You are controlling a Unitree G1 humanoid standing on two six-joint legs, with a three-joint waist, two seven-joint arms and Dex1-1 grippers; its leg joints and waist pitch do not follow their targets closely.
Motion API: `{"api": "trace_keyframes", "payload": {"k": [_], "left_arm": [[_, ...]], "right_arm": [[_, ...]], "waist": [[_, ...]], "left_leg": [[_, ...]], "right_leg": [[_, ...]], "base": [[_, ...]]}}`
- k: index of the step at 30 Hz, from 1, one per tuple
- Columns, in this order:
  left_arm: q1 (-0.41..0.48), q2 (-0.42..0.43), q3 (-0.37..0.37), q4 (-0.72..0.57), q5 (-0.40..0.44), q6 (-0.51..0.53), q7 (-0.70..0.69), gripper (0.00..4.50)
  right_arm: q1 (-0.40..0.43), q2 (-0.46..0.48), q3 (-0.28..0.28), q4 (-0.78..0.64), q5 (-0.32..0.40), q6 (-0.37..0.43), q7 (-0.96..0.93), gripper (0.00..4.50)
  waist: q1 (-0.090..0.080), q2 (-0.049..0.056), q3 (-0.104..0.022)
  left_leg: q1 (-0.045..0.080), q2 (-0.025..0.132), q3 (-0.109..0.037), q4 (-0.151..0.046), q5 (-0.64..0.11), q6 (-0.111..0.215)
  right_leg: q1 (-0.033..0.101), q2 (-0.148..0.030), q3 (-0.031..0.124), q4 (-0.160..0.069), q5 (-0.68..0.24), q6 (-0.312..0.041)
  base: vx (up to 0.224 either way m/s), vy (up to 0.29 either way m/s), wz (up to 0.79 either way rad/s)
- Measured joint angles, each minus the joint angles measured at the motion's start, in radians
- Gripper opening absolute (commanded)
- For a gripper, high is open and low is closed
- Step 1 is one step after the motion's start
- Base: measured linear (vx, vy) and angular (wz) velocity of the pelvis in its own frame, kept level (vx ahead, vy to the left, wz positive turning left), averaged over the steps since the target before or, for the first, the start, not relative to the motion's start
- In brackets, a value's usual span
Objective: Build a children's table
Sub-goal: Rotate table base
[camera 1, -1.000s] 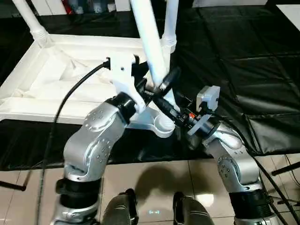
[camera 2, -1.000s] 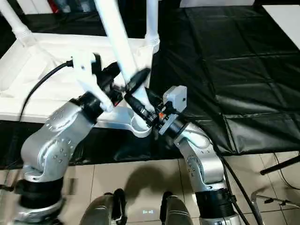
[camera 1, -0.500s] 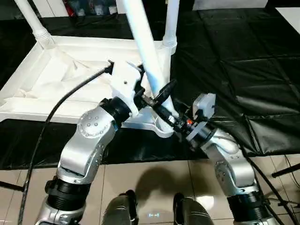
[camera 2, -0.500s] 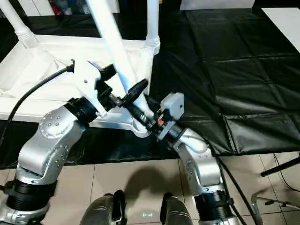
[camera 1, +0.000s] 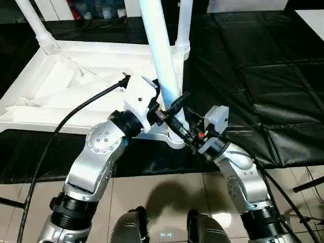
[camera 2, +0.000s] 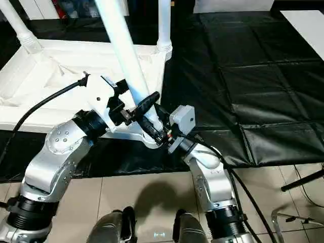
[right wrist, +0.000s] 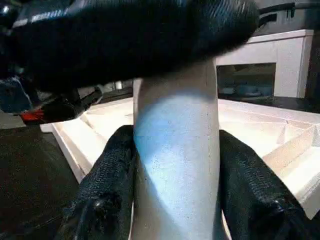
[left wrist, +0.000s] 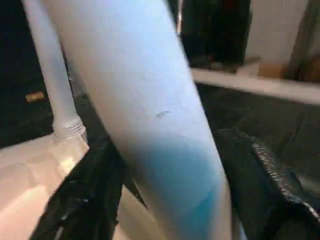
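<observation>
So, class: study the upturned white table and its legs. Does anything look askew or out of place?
Yes. The near leg, held by both the left gripper and right gripper, leans over its corner socket, while the far-corner legs stand straight in theirs.

smooth glossy white plastic leg [camera 1: 161, 55], creased black table cover [camera 1: 263, 76].

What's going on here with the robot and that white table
The robot is putting a leg into the near corner socket of the upturned table top, which lies on a black-covered work table. Both grippers are at the leg's lower end: the right gripper has a finger on each side of it, and the left gripper straddles it just above. The leg leans rather than standing straight. Two other legs already stand in the far corners.
</observation>
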Motion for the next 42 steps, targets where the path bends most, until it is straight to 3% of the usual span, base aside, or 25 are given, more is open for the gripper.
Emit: {"api": "trace_keyframes", "payload": {"k": [7,11,21,35,37,39,42], "left_arm": [[0.000,-0.073,0.055,-0.016,-0.122,0.095,0.046,2.29],[-0.013,-0.123,0.088,-0.017,-0.157,0.128,0.093,2.29],[-0.043,-0.133,0.112,-0.023,-0.175,0.201,0.156,2.29],[-0.084,-0.113,0.136,-0.005,-0.181,0.226,0.164,2.29],[-0.108,-0.110,0.143,0.001,-0.182,0.230,0.167,2.26],[-0.118,-0.104,0.143,0.001,-0.184,0.233,0.168,2.26],[-0.143,-0.106,0.166,0.001,-0.217,0.266,0.188,2.26]], "right_arm": [[-0.018,0.007,-0.001,0.028,0.001,-0.009,-0.003,1.91],[-0.027,0.009,0.000,0.034,0.001,-0.009,-0.012,1.91],[-0.057,0.004,-0.001,0.051,0.004,0.026,-0.018,1.91],[-0.102,-0.005,-0.003,0.073,0.006,0.048,-0.026,1.91],[-0.122,-0.006,-0.007,0.069,0.008,0.066,-0.035,2.47],[-0.129,-0.008,-0.013,0.064,0.010,0.078,-0.038,2.47],[-0.131,-0.030,-0.025,0.018,0.063,0.179,-0.030,2.87]], "waist": [[-0.001,0.000,0.000],[-0.001,0.000,0.000],[-0.006,0.000,0.000],[-0.015,0.000,0.000],[-0.017,0.000,0.000],[-0.017,0.000,0.000],[-0.014,0.000,0.000]], "left_leg": [[0.000,0.000,0.000,0.000,0.000,0.000],[0.000,0.000,0.000,0.001,0.000,0.000],[0.000,0.000,0.000,0.002,0.000,0.000],[-0.001,0.000,0.000,0.004,0.000,0.000],[0.000,0.000,0.000,0.004,0.000,0.000],[0.000,0.000,0.000,0.004,0.000,0.000],[-0.002,0.000,0.000,0.004,0.000,0.001]], "right_leg": [[0.000,0.000,0.000,0.000,0.000,0.000],[0.000,0.000,0.000,0.000,-0.001,0.001],[0.000,0.000,0.000,0.000,-0.001,0.001],[0.001,0.000,0.000,0.000,-0.001,0.001],[0.001,0.000,0.000,0.000,-0.001,0.001],[0.001,0.000,0.000,0.000,-0.001,0.001],[0.000,0.000,0.000,0.000,0.002,-0.003]], "base": [[0.000,0.000,0.00],[0.000,0.000,0.00],[0.000,0.000,0.00],[0.000,0.000,0.00],[0.000,0.000,0.00],[0.000,0.000,0.00],[0.000,0.000,0.00]]}}
